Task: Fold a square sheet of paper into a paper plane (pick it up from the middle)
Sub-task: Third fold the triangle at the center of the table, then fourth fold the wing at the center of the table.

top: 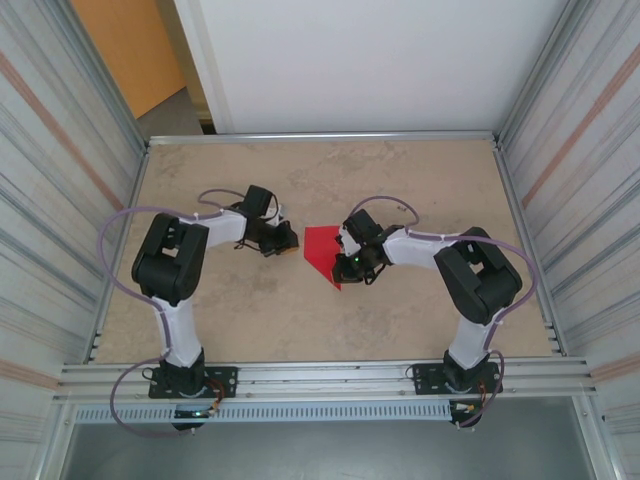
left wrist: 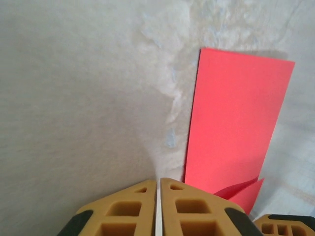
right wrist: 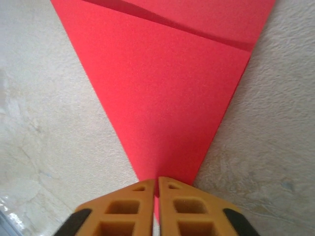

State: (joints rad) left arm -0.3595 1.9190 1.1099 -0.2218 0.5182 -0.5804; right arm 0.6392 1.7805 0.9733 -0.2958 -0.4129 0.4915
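Note:
The red sheet of paper (top: 323, 250) lies on the table between the arms, folded into a narrow strip with a pointed end toward me. In the left wrist view the paper (left wrist: 236, 118) is a long rectangle with a loose flap at its near end. My left gripper (left wrist: 158, 181) (top: 290, 240) is shut and moves just above bare table just left of the paper, holding nothing. In the right wrist view the paper (right wrist: 167, 98) tapers to a point that runs under my right gripper (right wrist: 158, 179) (top: 346, 272). Its jaws stand together over the tip, with a thin slit showing red.
The table (top: 400, 180) is beige and mottled, with ribbed metal walls on both sides and a metal rail along the near edge (top: 320, 375). A fingertip of the right gripper (left wrist: 285, 226) shows at the lower right of the left wrist view.

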